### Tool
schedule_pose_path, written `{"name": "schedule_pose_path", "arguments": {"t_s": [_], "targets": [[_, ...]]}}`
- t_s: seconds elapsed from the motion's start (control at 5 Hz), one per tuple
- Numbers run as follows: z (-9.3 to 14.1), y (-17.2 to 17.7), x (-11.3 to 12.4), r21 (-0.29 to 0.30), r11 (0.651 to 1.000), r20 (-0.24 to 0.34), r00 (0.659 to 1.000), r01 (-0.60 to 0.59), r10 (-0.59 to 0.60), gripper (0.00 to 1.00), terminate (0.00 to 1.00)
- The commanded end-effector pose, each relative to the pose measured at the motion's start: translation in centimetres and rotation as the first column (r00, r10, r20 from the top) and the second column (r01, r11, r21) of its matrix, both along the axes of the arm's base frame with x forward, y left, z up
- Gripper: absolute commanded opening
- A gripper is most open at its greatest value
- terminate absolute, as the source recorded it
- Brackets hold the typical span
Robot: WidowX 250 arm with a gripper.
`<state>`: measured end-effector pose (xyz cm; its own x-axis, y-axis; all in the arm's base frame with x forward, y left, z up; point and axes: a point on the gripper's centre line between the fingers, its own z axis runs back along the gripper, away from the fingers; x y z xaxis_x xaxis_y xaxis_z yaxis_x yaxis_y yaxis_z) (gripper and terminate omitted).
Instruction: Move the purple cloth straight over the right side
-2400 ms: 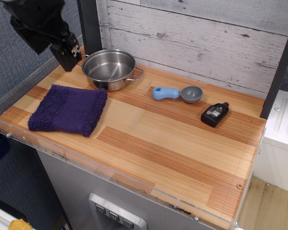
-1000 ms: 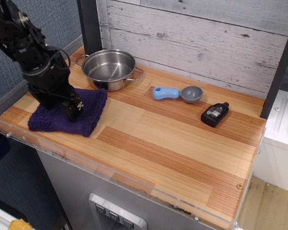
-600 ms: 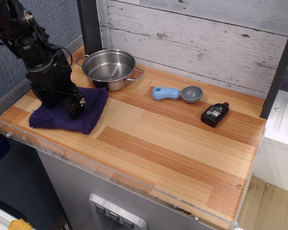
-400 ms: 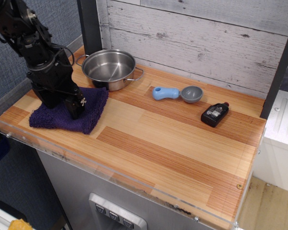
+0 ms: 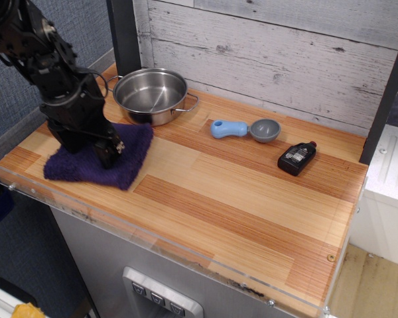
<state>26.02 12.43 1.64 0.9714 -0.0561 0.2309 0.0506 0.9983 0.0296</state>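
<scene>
Your cloth (image 5: 129, 162) lies on the left end of the table (image 5: 252, 199), near the front edge, its far right corner just beside the pot (image 5: 150, 95). It is dark purple and fuzzy, and its right part looks a little bunched where the gripper (image 5: 110, 154) presses into it. You can see the black arm coming down from the upper left and covering much of the cloth's middle and left. The fingertips are sunk in the pile, but they are open, not clamped on the fabric, only pressing on it.

Farther right, well apart from the cloth, you have a blue-handled scoop (image 5: 244, 129) with a grey bowl, lying near the back wall. Just beyond it to the right lies a small black bottle (image 5: 296, 158) on its side. A clear strip runs along the table's front edge.
</scene>
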Motion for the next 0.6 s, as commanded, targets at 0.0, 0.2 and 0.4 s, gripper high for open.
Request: {"name": "schedule_pose_path", "arguments": {"t_s": [0.0, 0.2, 0.4], "targets": [[0.8, -4.9, 0.3, 0.003, 0.995, 0.013, 0.995, 0.098, -0.098, 1.00, 0.00], [0.5, -7.8, 1.0, -0.002, 0.989, 0.011, 0.989, 0.146, -0.146, 1.00, 0.00], [0.2, -11.0, 1.7, 0.003, 0.978, 0.003, 0.978, 0.210, -0.210, 1.00, 0.00]]}}
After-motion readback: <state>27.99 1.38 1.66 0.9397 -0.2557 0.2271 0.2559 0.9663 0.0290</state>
